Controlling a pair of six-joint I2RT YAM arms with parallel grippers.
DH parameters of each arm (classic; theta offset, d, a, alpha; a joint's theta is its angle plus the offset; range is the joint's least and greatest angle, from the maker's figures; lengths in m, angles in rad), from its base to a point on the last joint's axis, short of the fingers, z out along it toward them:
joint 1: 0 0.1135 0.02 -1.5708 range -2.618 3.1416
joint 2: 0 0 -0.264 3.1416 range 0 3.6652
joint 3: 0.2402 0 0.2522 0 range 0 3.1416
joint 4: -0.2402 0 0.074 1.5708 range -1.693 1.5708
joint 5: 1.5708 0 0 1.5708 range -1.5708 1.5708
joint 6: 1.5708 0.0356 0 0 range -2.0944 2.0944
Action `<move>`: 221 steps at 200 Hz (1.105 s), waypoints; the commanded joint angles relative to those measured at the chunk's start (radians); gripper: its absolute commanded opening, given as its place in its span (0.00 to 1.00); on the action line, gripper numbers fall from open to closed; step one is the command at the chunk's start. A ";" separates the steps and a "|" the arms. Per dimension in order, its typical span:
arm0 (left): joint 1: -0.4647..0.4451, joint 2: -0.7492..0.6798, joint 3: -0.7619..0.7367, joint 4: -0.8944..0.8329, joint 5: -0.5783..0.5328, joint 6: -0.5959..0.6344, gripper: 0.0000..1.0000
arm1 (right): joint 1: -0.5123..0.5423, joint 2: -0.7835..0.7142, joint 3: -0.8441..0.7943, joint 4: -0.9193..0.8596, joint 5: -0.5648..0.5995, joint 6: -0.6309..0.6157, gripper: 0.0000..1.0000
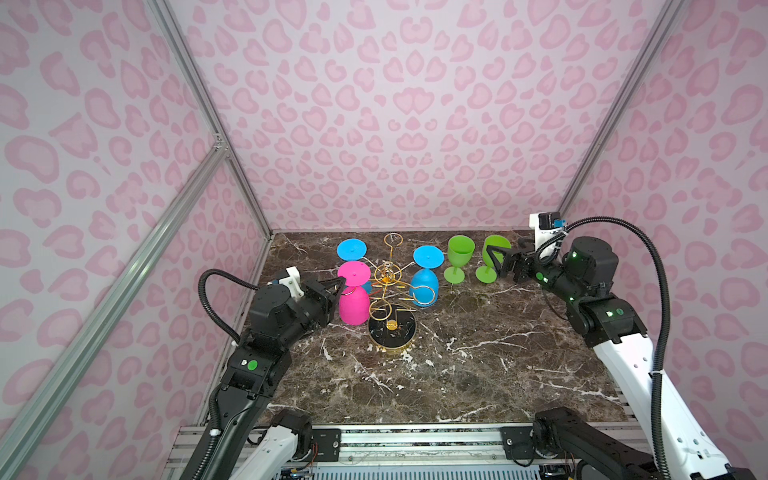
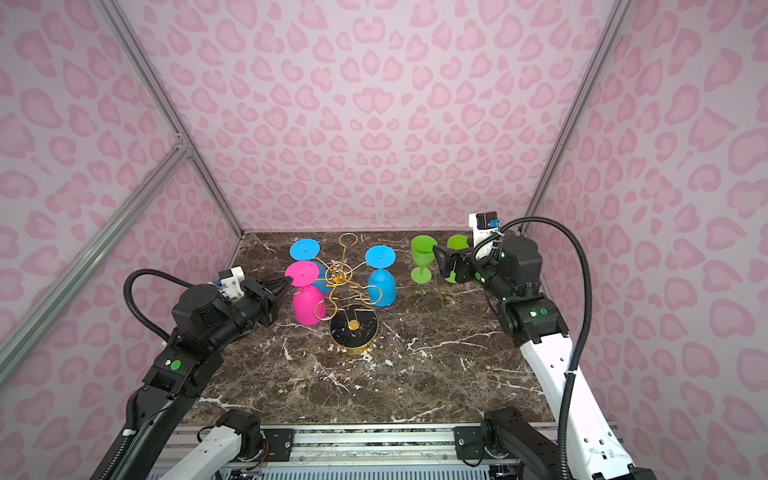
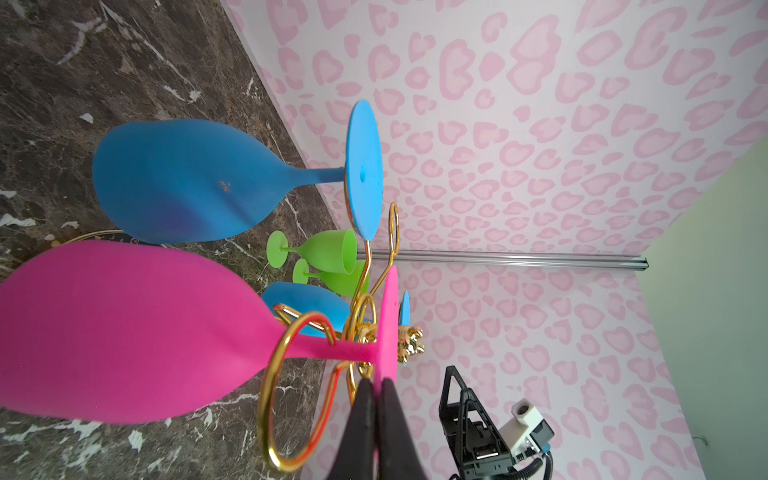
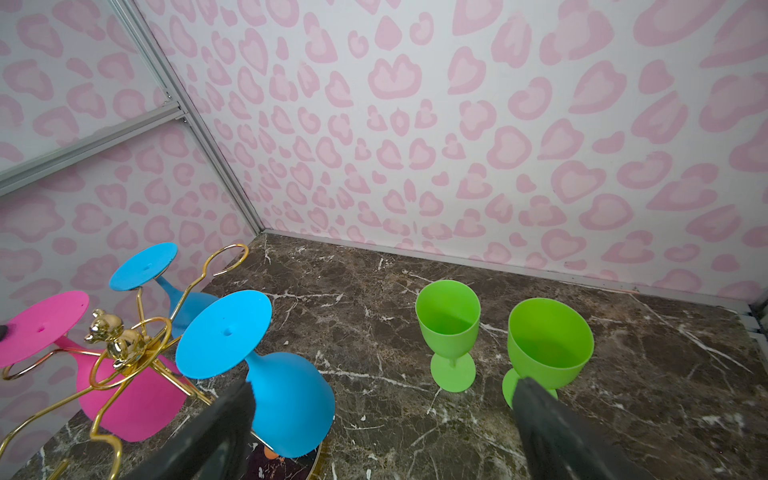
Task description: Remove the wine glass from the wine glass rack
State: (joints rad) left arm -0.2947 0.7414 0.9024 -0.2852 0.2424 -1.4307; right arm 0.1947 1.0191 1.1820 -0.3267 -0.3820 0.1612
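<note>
The gold wire wine glass rack [image 1: 386,276] stands on its round black base [image 1: 392,332] mid-table. A pink wine glass [image 1: 353,305] hangs upside down from a looped arm on the rack's left side, its stem inside the gold loop [image 3: 270,395]. My left gripper [image 1: 341,284] is shut on the rim of that pink glass's foot [image 3: 388,316]. Two blue wine glasses [image 1: 424,286] [image 1: 351,249] also hang on the rack. My right gripper [image 4: 382,388] stands open and empty at the back right, beside the green goblets.
Two green goblets [image 1: 459,253] [image 1: 494,245] stand upright on the marble table [image 1: 457,374] at the back right; the nearer one is just behind a right finger [image 4: 540,411]. Pink patterned walls close the table on three sides.
</note>
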 commanded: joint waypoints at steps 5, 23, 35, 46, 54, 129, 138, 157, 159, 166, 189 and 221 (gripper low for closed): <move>0.002 -0.002 -0.007 0.064 -0.021 -0.026 0.03 | -0.002 -0.001 -0.004 0.011 0.004 -0.009 0.98; 0.002 -0.002 -0.011 0.069 -0.025 -0.031 0.03 | -0.002 -0.004 -0.004 0.008 0.003 -0.009 0.98; 0.002 0.002 -0.008 0.068 -0.021 -0.029 0.03 | -0.001 -0.005 -0.005 0.007 0.005 -0.011 0.98; 0.003 0.008 -0.006 0.064 -0.011 -0.024 0.03 | -0.001 -0.005 -0.005 0.007 0.006 -0.011 0.98; 0.003 0.013 -0.005 0.064 -0.003 -0.024 0.03 | -0.002 -0.006 -0.005 0.007 0.006 -0.011 0.98; 0.005 0.049 0.011 0.078 0.014 -0.008 0.03 | -0.001 -0.007 -0.006 0.000 0.008 -0.012 0.98; 0.005 0.050 0.009 0.077 0.008 -0.009 0.03 | -0.001 -0.007 -0.005 0.001 0.008 -0.012 0.98; 0.006 0.044 0.006 0.076 -0.006 -0.011 0.03 | -0.003 -0.007 -0.006 -0.001 0.008 -0.013 0.98; 0.006 0.043 0.005 0.076 -0.007 -0.011 0.03 | -0.003 -0.007 -0.006 0.000 0.008 -0.013 0.98; 0.006 0.040 0.003 0.074 -0.014 -0.013 0.03 | -0.003 -0.008 -0.005 -0.002 0.009 -0.014 0.98; 0.008 0.033 0.000 0.072 -0.031 -0.016 0.03 | -0.004 -0.008 -0.005 -0.002 0.009 -0.015 0.98; 0.009 0.021 -0.006 0.071 -0.053 -0.023 0.03 | -0.005 -0.010 -0.004 -0.004 0.009 -0.016 0.98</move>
State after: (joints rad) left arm -0.2878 0.7746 0.9001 -0.2607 0.2249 -1.4460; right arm 0.1898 1.0115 1.1816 -0.3359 -0.3809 0.1535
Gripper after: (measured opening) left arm 0.061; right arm 0.982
